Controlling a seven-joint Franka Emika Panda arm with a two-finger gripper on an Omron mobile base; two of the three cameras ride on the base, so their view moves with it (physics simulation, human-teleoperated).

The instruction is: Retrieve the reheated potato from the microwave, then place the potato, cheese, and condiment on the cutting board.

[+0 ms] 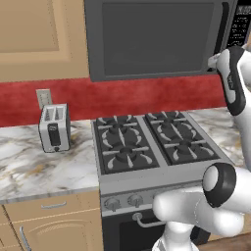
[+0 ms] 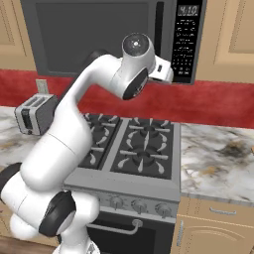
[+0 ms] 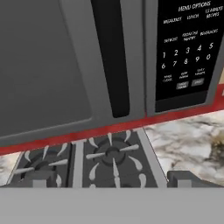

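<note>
Dark grey microwave (image 1: 157, 39), red backsplash (image 1: 147, 98), veined marble counter (image 1: 44, 166), silver toaster (image 1: 54, 127)

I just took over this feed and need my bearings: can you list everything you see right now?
microwave: one, dark grey, above the stove, door shut
button panel: one, black, right of the door
stove: one, grey, four burners, below the microwave
toaster: one, silver, on the counter left of the stove
outlet: one, pale, on the red wall above the toaster
counter: marble, both sides of the stove
gripper: one, open, facing the microwave's handle
</note>
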